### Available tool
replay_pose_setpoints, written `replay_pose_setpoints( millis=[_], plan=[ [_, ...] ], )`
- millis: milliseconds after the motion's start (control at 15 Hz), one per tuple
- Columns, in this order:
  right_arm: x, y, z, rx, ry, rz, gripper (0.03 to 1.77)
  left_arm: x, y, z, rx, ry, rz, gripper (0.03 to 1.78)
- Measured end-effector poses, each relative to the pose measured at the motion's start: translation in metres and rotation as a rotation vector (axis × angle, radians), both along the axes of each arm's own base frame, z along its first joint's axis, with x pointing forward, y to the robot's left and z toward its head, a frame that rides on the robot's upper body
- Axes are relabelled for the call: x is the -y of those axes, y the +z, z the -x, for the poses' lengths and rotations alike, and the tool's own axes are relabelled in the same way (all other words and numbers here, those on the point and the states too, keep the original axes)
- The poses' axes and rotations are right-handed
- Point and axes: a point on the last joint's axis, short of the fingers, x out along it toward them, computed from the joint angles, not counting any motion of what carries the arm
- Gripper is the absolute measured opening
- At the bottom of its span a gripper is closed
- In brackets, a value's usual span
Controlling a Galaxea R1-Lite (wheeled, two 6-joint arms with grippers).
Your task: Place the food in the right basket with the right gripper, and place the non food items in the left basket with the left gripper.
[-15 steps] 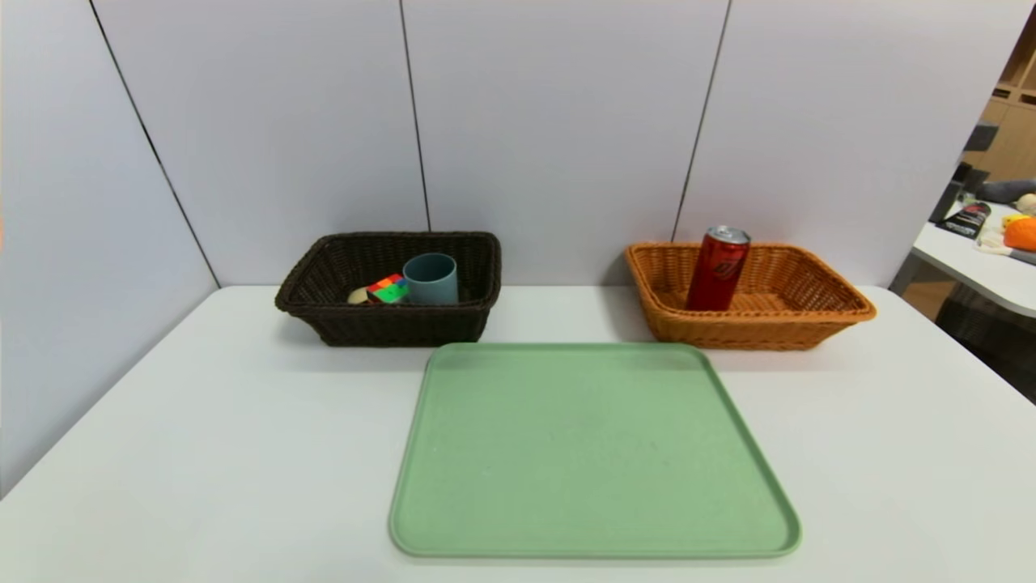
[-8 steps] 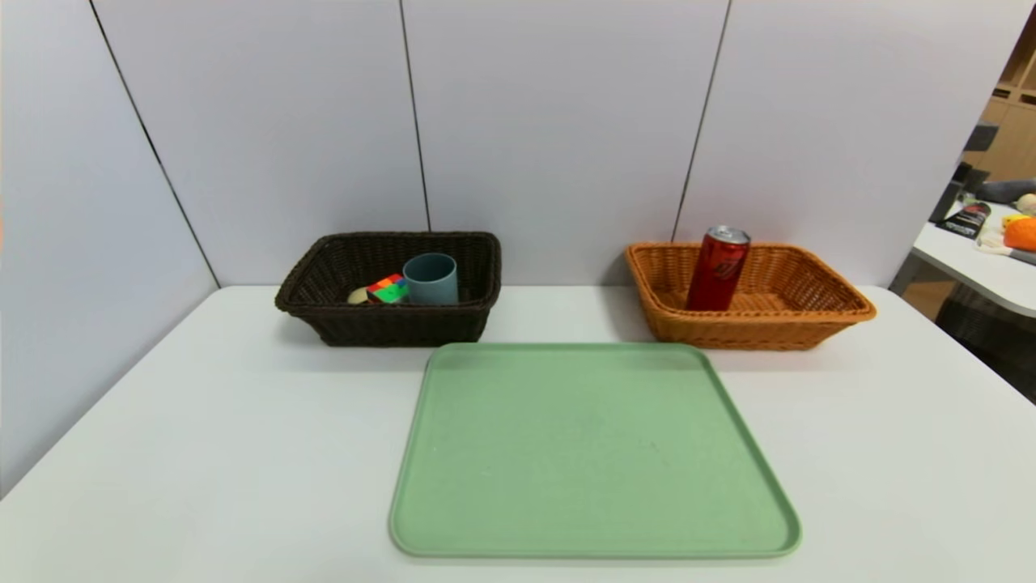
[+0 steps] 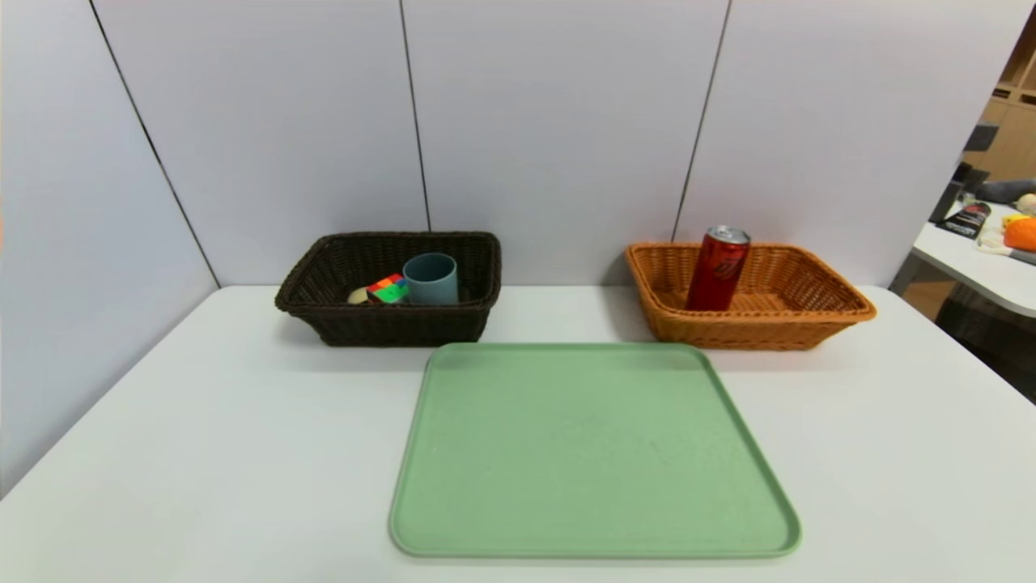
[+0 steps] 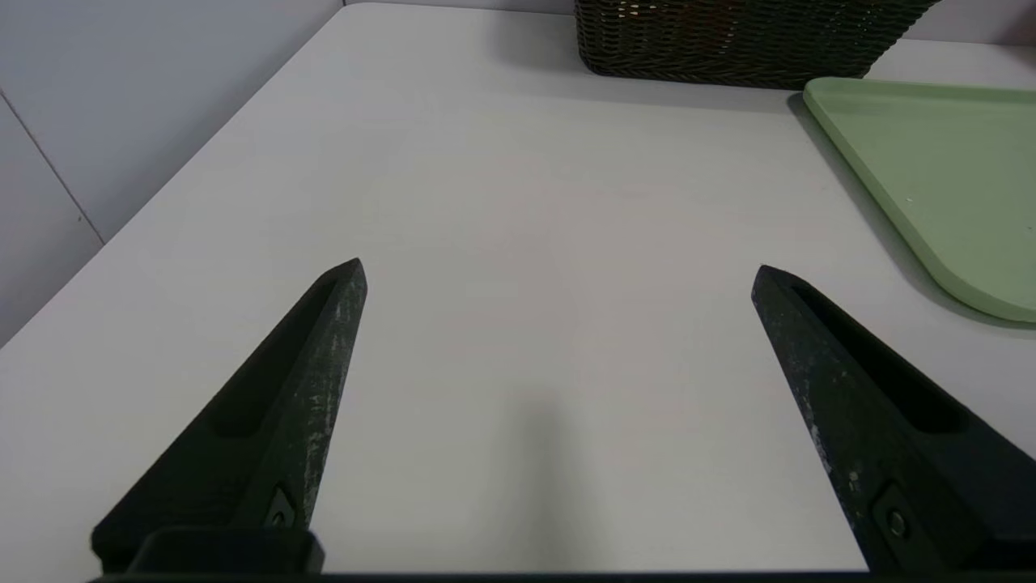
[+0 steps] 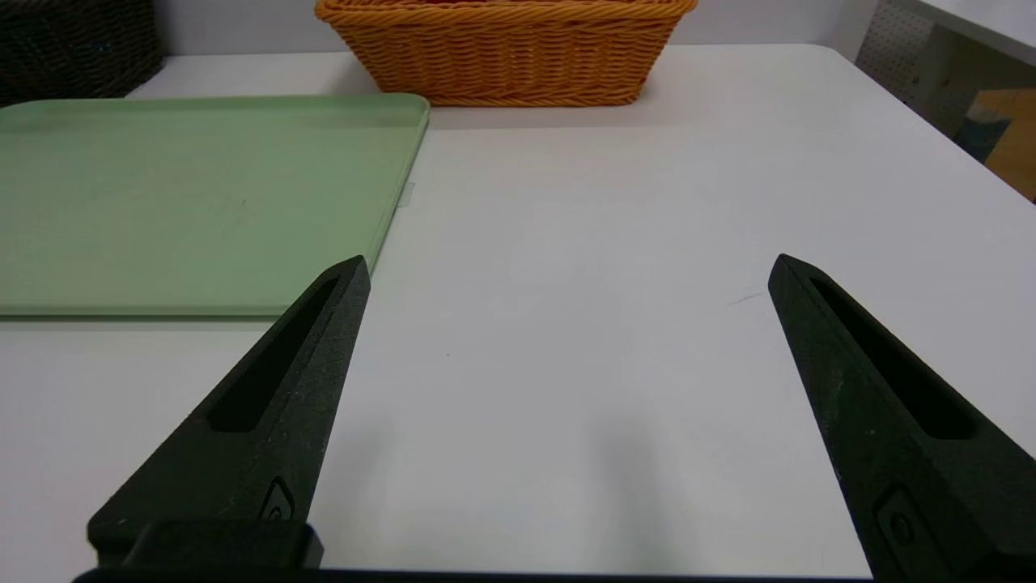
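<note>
The red can [image 3: 718, 269] stands upright inside the orange-tan right basket [image 3: 809, 320] at the back right. The dark brown left basket [image 3: 348, 324] at the back left holds the multicoloured cube [image 3: 388, 289], the blue-grey cup [image 3: 430, 279] and a pale yellow bit of the spoon [image 3: 358, 296]. Neither gripper shows in the head view. My left gripper [image 4: 558, 271] hovers open over bare table, near the front left, with the left basket [image 4: 728, 40] far ahead. My right gripper [image 5: 566, 271] is open over the table beside the tray, the right basket [image 5: 502, 57] ahead.
A green tray [image 3: 591, 534] lies in the middle of the white table [image 3: 202, 453], with nothing on it. Grey wall panels close the back and left. A second table [image 3: 983, 267] with clutter stands off to the right.
</note>
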Motion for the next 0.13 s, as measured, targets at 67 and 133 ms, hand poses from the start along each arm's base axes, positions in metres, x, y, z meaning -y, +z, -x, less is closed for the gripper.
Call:
replay_pose_setpoints(
  millis=[67,133],
  plan=[
    [0.0000,0.0001,0.0000,0.001,0.000,0.000,1.70,0.0000,0.0000,0.0000,0.000,0.000,0.000,1.69],
    [0.0000,0.0000,0.0000,0.000,0.000,-0.001,1.70,0.0000,0.0000,0.0000,0.000,0.000,0.000,1.69]
  ],
)
